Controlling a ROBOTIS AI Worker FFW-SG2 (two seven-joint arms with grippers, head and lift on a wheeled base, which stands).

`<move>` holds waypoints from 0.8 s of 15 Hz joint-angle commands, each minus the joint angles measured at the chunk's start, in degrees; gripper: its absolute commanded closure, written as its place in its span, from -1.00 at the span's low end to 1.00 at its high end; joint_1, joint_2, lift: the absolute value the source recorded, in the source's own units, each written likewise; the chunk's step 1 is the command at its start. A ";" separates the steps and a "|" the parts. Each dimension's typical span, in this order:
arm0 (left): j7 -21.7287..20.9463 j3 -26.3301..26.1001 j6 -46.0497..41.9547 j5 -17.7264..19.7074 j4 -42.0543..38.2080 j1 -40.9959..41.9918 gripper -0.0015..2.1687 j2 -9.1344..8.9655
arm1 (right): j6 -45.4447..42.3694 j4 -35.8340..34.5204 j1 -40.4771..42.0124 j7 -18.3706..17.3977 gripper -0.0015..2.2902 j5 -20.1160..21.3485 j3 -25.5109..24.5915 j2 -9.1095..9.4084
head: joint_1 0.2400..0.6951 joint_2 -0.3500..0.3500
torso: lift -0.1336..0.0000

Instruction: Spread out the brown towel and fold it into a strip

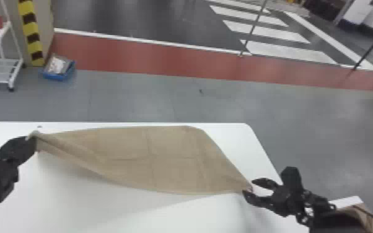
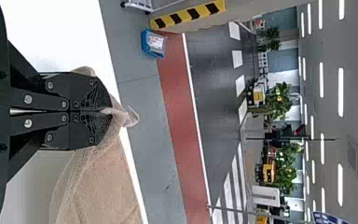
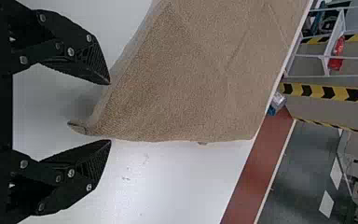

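The brown towel (image 1: 164, 161) lies spread over the white table, its left corner lifted by my left gripper (image 1: 34, 139). In the left wrist view my left gripper (image 2: 109, 112) is shut on that corner, a bit of cloth poking out past the fingertips, and the towel (image 2: 107, 186) hangs from it. Near the towel's right corner my right gripper (image 1: 247, 186) stands open. In the right wrist view the towel's (image 3: 191, 79) pointed corner extends between the parted fingers of my right gripper (image 3: 109, 112), which are not closed on it.
The white table's (image 1: 232, 133) far edge runs just behind the towel, and its right edge slants past my right gripper. A brown object (image 1: 362, 213) is at the lower right, by the right arm. On the floor beyond are a blue bin (image 1: 59, 74) and a white rack (image 1: 15, 69).
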 commanded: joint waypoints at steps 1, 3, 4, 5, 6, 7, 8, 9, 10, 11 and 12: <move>0.00 -0.03 -0.12 -0.17 -0.21 0.23 0.77 0.06 | 0.02 1.41 -0.45 0.77 -0.54 0.09 0.05 -1.15 | 1.00 -0.98 | 1.00; 0.09 -0.11 -0.12 -0.61 -0.39 0.32 0.77 -0.03 | 0.02 3.08 -1.25 0.77 -0.53 0.18 0.48 -2.56 | 1.00 -1.00 | 1.00; 0.17 -0.11 -0.12 -0.61 -0.48 0.32 0.77 0.06 | 0.02 3.35 -1.60 0.77 -0.54 0.79 0.84 -2.64 | 1.00 -1.00 | 1.00; 0.09 -0.11 -0.12 -0.61 -0.57 0.41 0.77 -0.03 | 0.02 3.35 -2.04 0.77 -0.54 0.97 0.92 -2.64 | 1.00 -1.00 | 1.00; 0.17 -0.20 -0.12 -0.70 -0.57 0.41 0.77 -0.03 | 0.20 3.52 -2.92 0.77 -0.54 1.76 1.36 -2.64 | 1.00 -1.00 | 1.00; 0.17 -0.29 -0.12 -1.05 -0.57 0.41 0.77 -0.03 | 0.73 3.87 -3.62 0.77 -0.53 2.20 2.15 -2.64 | 1.00 -1.00 | 1.00; 0.17 -0.38 -0.12 -1.23 -0.48 0.41 0.77 -0.03 | 1.78 3.87 -4.15 0.95 -0.54 2.46 2.86 -2.64 | 1.00 -1.00 | 1.00; 0.17 -0.38 -0.12 -1.23 -0.57 0.41 0.77 -0.03 | 3.36 3.87 -4.85 1.56 -0.53 2.99 3.82 -2.64 | 1.00 -1.00 | 1.00; 0.17 -0.20 -0.12 -1.23 -0.57 0.41 0.77 -0.03 | 3.89 3.96 -5.29 1.83 -0.54 3.34 4.53 -2.56 | 1.00 -1.00 | 1.00; 0.17 -0.11 -0.12 -1.23 -0.57 0.49 0.77 -0.03 | 4.59 3.96 -5.55 2.62 -0.54 3.52 4.97 -2.64 | 1.00 -0.98 | 1.00; 0.17 -0.03 -0.12 -1.23 -0.74 0.67 0.82 -0.03 | 4.95 3.96 -5.82 4.11 -0.54 3.43 4.97 -2.56 | 1.00 -0.97 | 1.00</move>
